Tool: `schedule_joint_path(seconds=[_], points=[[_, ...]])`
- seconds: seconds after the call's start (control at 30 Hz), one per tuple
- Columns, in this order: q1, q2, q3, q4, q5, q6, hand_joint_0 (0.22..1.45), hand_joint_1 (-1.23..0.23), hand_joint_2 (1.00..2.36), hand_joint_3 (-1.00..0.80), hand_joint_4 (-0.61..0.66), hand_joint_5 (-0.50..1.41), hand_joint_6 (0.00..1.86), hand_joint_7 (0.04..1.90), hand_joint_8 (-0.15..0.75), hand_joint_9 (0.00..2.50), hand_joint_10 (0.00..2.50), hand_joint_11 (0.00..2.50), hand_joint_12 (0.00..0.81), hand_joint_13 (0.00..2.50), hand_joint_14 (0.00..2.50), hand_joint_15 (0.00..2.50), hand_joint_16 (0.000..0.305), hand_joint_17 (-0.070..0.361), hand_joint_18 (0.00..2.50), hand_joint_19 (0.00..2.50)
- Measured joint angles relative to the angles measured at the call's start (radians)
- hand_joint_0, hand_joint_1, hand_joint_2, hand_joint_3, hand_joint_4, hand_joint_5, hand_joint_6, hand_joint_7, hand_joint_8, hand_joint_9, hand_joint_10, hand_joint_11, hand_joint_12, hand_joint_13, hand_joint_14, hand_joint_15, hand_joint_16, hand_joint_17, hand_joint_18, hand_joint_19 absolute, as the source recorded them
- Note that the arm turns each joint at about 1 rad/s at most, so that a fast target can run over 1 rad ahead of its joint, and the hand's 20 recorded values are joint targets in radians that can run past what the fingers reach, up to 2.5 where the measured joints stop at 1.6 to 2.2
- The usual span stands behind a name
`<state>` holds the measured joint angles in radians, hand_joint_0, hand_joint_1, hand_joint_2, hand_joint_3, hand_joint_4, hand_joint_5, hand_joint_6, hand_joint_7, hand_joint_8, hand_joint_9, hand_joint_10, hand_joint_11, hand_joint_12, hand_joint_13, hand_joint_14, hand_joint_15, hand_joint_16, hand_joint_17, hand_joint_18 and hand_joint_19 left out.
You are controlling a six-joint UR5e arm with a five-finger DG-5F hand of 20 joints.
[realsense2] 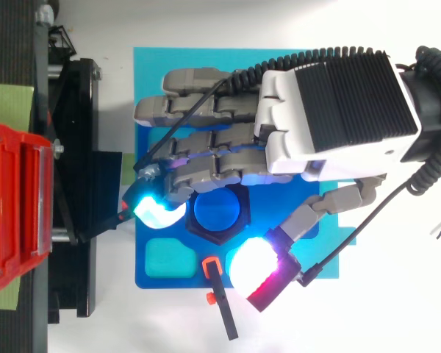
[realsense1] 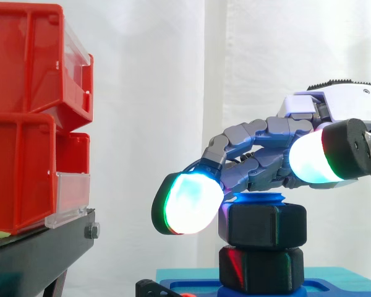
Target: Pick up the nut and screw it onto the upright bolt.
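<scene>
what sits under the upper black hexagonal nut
A second black hexagonal piece sits directly beneath the nut, standing on the blue plastic base. The shaft of the blue bolt is hidden inside them.

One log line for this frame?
nut: on upright bolt, bolt tip above it | hand: open, over nut | thumb pad: off nut

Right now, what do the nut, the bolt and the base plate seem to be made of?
Nut: apparently matte black plastic, perhaps printed; dull surface, rounded edges, no metallic shine. Bolt: seemingly blue plastic; even, unreflective colour on its round top. Base plate: likely blue plastic too, smooth and matte, with shaped recesses.
</scene>
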<state>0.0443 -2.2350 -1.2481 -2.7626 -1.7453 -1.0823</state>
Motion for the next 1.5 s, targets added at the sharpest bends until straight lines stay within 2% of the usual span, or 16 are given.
schedule_joint_path(seconds=[0.17,0.4,0.6,0.77,0.97,1.03,1.23,1.37,1.5], points=[[-0.001,0.000,0.000,0.000,-0.001,0.000,0.45,-0.34,1.00,-0.50,0.15,-0.14,0.50,0.77,0.224,0.47,0.00,0.00,0.354,0.15,0.00,0.00,0.052,0.116,0.00,0.00],[-0.014,0.000,0.000,0.002,-0.015,-0.001,0.46,-0.34,1.00,-0.50,0.21,-0.08,0.50,0.94,0.237,0.59,0.00,0.00,0.351,0.26,0.00,0.00,0.046,0.104,0.00,0.00],[-0.034,0.000,-0.001,0.011,-0.030,-0.002,0.47,-0.35,1.00,-0.50,0.22,-0.03,0.50,1.10,0.248,0.72,0.00,0.00,0.339,0.35,0.00,0.00,0.041,0.093,0.00,0.00],[-0.051,0.000,-0.001,0.017,-0.051,-0.002,0.48,-0.36,1.00,-0.50,0.14,0.03,0.50,1.25,0.234,0.91,0.00,0.00,0.318,0.47,0.00,0.00,0.037,0.083,0.08,0.00],[-0.072,0.000,-0.001,0.016,-0.079,-0.003,0.49,-0.36,1.00,-0.50,0.09,0.08,0.50,1.29,0.168,1.18,0.00,0.00,0.289,0.66,0.00,0.00,0.032,0.071,0.32,0.00],[-0.076,0.001,-0.001,0.015,-0.085,-0.003,0.49,-0.36,1.00,-0.50,0.06,0.09,0.50,1.32,0.121,1.28,0.00,0.00,0.262,0.75,0.00,0.00,0.030,0.067,0.42,0.04],[-0.084,0.001,0.000,0.014,-0.092,-0.002,0.50,-0.37,1.00,-0.50,0.03,0.11,0.50,1.35,0.085,1.55,0.00,0.00,0.226,0.91,0.00,0.00,0.024,0.055,0.62,0.14],[-0.086,0.001,0.001,0.014,-0.096,-0.002,0.50,-0.37,1.00,-0.50,0.03,0.10,0.50,1.36,0.091,1.57,0.00,0.00,0.227,0.94,0.00,0.00,0.025,0.055,0.65,0.16],[-0.087,0.002,0.012,0.012,-0.101,-0.002,0.49,-0.36,1.00,-0.50,0.13,0.03,0.50,1.17,0.156,1.40,0.00,0.07,0.269,0.82,0.00,0.02,0.031,0.069,0.51,0.14]])
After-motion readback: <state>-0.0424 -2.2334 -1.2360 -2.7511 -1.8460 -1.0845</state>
